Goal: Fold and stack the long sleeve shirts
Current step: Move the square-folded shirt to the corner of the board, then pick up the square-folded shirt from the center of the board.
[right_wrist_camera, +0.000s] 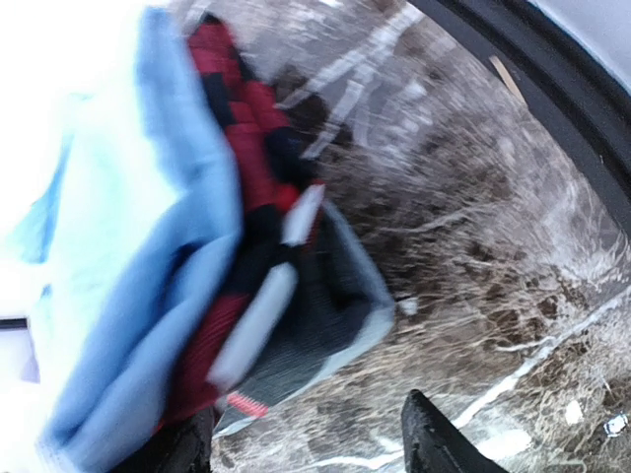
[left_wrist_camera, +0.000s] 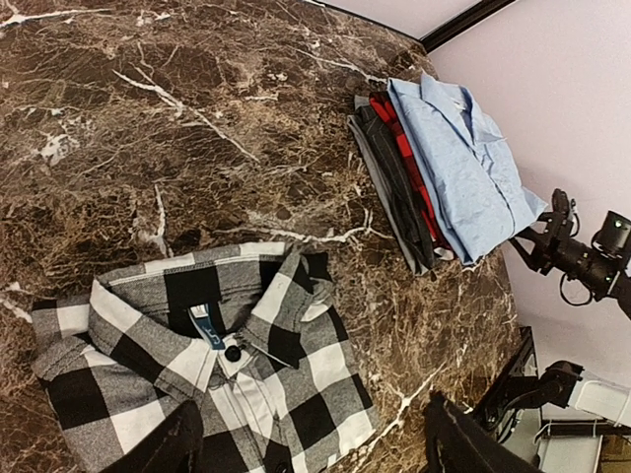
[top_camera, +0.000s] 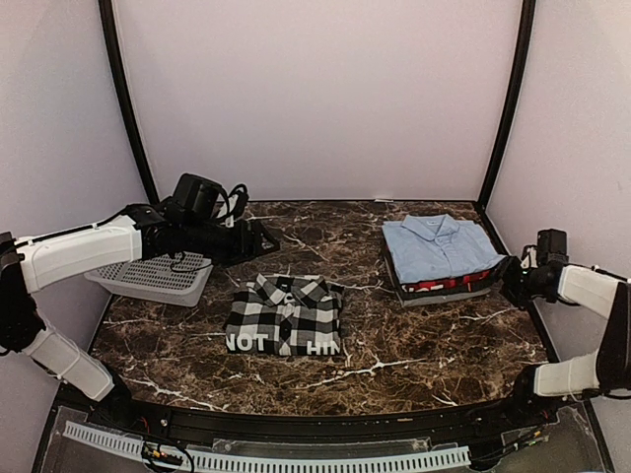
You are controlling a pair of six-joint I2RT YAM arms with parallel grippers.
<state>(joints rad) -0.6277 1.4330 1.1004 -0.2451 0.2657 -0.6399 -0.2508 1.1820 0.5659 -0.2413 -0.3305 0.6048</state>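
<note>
The left gripper (top_camera: pixel 266 239) hung released, jaws spread wide with nothing between them, above the marble table (top_camera: pixel 394 345) just behind the one black-and-white check shirt (top_camera: pixel 286 315). The right gripper (top_camera: pixel 509 274) was also parted and held nothing, its fingers (right_wrist_camera: pixel 434 443) just off the near right corner of the single stack.

That stack sat near the table's far right corner, close to the right edge. It had one light blue collared shirt (top_camera: pixel 439 246) on top and one red shirt (top_camera: pixel 449 284) under it, over darker folded layers. The check shirt lay folded alone at mid-table, with bare marble between it and the stack. One grey basket (top_camera: pixel 153 281) overhung the left edge.

White letters on the check shirt read "NOT" and "HIN"; its blue neck label (left_wrist_camera: pixel 214 335) was illegible.
</note>
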